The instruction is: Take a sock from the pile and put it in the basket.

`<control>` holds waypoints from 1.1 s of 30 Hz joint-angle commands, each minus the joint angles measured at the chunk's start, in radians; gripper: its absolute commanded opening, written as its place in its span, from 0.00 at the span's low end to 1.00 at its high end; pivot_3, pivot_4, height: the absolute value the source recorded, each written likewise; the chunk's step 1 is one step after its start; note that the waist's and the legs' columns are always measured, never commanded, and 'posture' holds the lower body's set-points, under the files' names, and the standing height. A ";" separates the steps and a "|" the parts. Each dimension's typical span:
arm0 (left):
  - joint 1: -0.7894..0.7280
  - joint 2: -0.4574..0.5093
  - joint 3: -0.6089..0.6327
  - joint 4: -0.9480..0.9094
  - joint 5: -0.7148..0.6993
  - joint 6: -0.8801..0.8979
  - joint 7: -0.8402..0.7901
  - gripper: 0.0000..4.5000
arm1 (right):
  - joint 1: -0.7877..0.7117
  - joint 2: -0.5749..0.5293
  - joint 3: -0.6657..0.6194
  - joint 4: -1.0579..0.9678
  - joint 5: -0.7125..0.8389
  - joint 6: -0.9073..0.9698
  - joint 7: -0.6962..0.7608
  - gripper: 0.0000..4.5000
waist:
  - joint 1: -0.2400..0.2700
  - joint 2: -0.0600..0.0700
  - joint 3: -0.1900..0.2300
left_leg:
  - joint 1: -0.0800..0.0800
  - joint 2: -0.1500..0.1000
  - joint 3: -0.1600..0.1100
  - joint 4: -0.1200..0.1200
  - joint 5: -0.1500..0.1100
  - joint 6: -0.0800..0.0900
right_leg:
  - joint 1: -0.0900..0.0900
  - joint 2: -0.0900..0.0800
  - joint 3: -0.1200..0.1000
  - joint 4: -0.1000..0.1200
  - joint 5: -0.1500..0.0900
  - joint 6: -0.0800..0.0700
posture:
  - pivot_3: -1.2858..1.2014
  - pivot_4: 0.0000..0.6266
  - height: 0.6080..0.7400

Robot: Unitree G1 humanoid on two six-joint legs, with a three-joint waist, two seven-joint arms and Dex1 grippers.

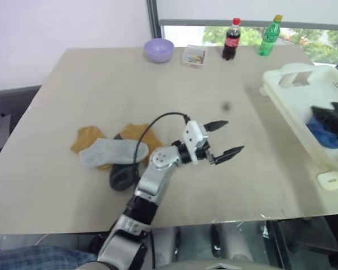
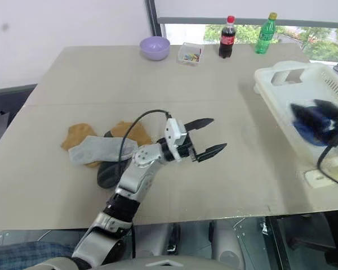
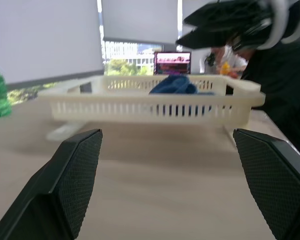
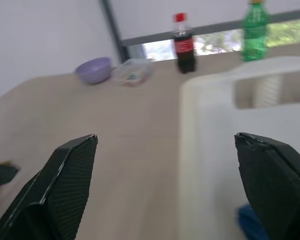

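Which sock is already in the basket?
The blue sock. It lies inside the white basket, while the orange, grey and dark ones sit in the pile on the table.

Sock pile [image 1: 114, 153] on table's left, blue sock [image 3: 174, 85] inside cream basket [image 1: 304, 112]

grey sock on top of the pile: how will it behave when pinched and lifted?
The light grey sock lies flat and creased, so probably floppy and light. It overlaps the mustard socks, so a lift may drag those along.
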 commanded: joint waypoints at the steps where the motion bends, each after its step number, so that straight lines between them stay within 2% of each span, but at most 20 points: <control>1: 0.089 0.072 0.026 -0.113 -0.019 0.048 -0.005 1.00 | 0.055 0.069 0.065 -0.124 -0.039 -0.109 0.082 0.99 | 0.001 0.000 0.000 | 0.000 0.000 0.000 0.000 0.000 0.000 | 0.000 0.000 0.000 0.000 0.000 0.000 | 0.52 0.24 0.96; 5: 0.219 0.148 0.062 -0.238 -0.064 0.125 0.017 1.00 | 0.172 0.137 0.190 -0.185 -0.119 -0.185 0.177 0.99 | 0.006 0.000 0.000 | 0.000 0.000 -0.001 0.000 0.000 0.000 | 0.000 -0.001 -0.001 0.000 0.000 0.000 | 0.52 0.24 0.96; 9: 0.318 0.201 0.089 -0.335 -0.062 0.152 0.047 1.00 | 0.222 0.171 0.254 -0.197 -0.168 -0.222 0.186 0.99 | 0.005 0.000 0.000 | 0.000 -0.001 0.000 0.000 0.000 0.000 | -0.001 -0.004 -0.001 0.000 -0.003 -0.001 | 0.52 0.24 0.96; 12: 0.398 0.234 0.130 -0.398 -0.086 0.183 0.074 1.00 | 0.296 0.187 0.314 -0.169 -0.284 -0.313 0.236 0.99 | 0.005 0.000 0.000 | 0.000 -0.001 0.000 0.001 0.000 0.000 | 0.000 -0.004 -0.001 0.000 -0.003 0.000 | 0.52 0.24 0.96; 21: 0.679 0.347 0.235 -0.550 -0.128 0.200 0.078 1.00 | 0.480 0.239 0.292 -0.100 -0.376 -0.514 0.350 0.99 | 0.004 0.000 0.000 | 0.001 0.001 0.001 0.000 0.000 -0.001 | -0.001 -0.004 -0.001 0.000 -0.004 0.000 | 0.52 0.24 0.96; 25: 0.777 0.353 0.260 -0.554 -0.109 0.168 0.094 1.00 | 0.530 0.247 0.279 -0.034 -0.415 -0.609 0.407 0.99 | 0.004 0.000 0.000 | 0.001 0.002 0.001 0.001 0.000 -0.001 | -0.001 -0.007 -0.001 0.000 -0.004 0.000 | 0.52 0.24 0.96; 33: 0.922 0.318 0.268 -0.445 -0.054 -0.004 0.101 1.00 | 0.569 0.241 0.242 0.107 -0.426 -0.717 0.499 0.99 | 0.003 0.002 -0.001 | 0.001 0.004 0.001 -0.001 -0.002 -0.004 | -0.001 -0.007 -0.001 -0.002 -0.004 0.000 | 0.52 0.24 0.96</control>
